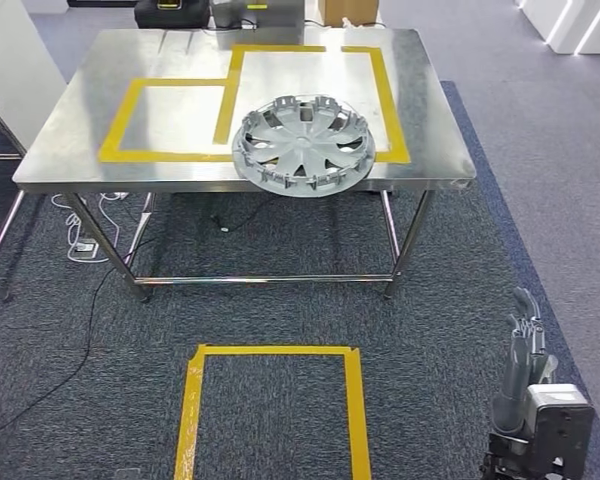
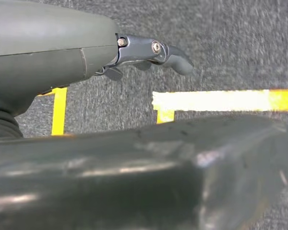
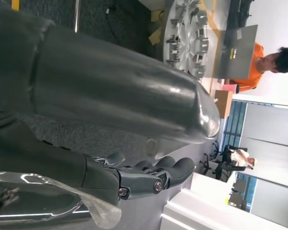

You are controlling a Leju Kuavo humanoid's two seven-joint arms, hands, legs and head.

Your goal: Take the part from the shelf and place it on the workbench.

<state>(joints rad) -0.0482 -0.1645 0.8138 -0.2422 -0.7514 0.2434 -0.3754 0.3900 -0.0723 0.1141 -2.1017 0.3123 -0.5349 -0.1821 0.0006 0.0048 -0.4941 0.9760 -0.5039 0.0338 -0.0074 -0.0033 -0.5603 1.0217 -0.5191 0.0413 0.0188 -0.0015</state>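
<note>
The part, a silver wheel cover (image 1: 303,146), lies flat on the steel workbench (image 1: 70,120), at its front edge, overhanging it slightly and straddling the yellow tape outlines. It shows again edge-on as the wheel cover (image 3: 187,33) in the right wrist view. My right hand (image 1: 525,345) hangs low at the right over the carpet, fingers apart and holding nothing; in the right wrist view the right hand (image 3: 135,175) is empty too. My left hand (image 2: 150,55) hangs over the carpet, fingers extended, nothing in it.
A yellow tape square (image 1: 274,410) marks the carpet in front of the bench. Cables (image 1: 82,235) trail under the bench's left end. A white unit (image 1: 10,70) stands at the left. Dark cases (image 1: 172,12) and a box sit behind the bench. A person in orange (image 3: 265,64) sits beyond.
</note>
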